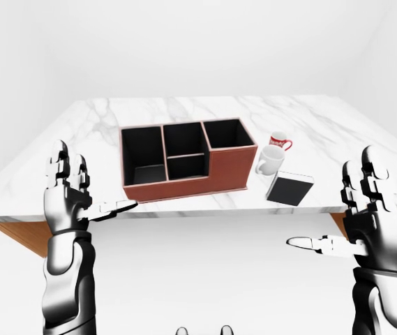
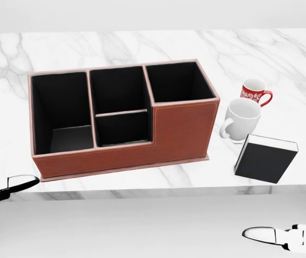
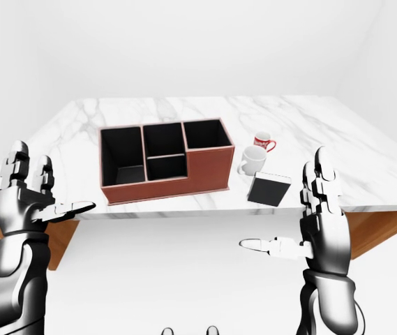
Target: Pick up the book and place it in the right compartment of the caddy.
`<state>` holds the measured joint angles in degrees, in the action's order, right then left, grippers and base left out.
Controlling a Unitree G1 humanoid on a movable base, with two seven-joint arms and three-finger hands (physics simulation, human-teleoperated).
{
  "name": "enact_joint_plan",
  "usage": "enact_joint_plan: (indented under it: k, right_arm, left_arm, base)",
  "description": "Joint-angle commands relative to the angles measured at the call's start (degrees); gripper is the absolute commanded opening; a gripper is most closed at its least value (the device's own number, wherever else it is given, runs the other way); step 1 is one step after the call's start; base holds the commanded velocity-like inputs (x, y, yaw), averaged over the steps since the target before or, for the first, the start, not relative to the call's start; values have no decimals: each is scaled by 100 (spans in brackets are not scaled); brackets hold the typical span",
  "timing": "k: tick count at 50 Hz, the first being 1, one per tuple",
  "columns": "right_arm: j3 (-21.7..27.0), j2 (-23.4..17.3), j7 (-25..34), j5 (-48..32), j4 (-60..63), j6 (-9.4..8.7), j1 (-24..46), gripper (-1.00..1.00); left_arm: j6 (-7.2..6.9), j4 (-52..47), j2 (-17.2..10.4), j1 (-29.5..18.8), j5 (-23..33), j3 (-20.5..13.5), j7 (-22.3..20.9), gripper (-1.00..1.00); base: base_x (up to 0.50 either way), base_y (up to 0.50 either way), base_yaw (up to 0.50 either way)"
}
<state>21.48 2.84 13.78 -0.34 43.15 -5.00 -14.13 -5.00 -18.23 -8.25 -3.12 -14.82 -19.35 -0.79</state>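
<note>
Black flat book [image 2: 264,159] untouched on white marble counter [image 2: 282,59]; pre-reach stage.
Left hand [image 1: 72,192] and right hand [image 1: 365,216] spread, empty; next, right reach toward book, then brown leather caddy [image 2: 182,129].

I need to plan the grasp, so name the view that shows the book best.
The head view: the book is largest there, its black cover and white page edge clear beside the white mug. Both eye views show it smaller, near the table edge.

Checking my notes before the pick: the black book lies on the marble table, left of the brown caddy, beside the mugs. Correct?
Not quite: the head view shows the black book lying on the marble table, right of the brown caddy, beside the mugs.
</note>
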Motion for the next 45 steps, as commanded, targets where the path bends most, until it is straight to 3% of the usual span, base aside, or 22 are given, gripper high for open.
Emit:
enact_joint_plan:
  k: [1, 45]
  right_arm:
    - [4, 8, 16, 15, 38, 0, -13, 100]
    - [-38, 1, 22, -8, 10, 0, -8, 100]
  left_arm:
    - [0, -52, 3, 13, -18, -14, 5, 100]
    - [0, -31, -17, -13, -39, -30, 13, 100]
  base:
    - [22, 0, 0]
    - [22, 0, 0]
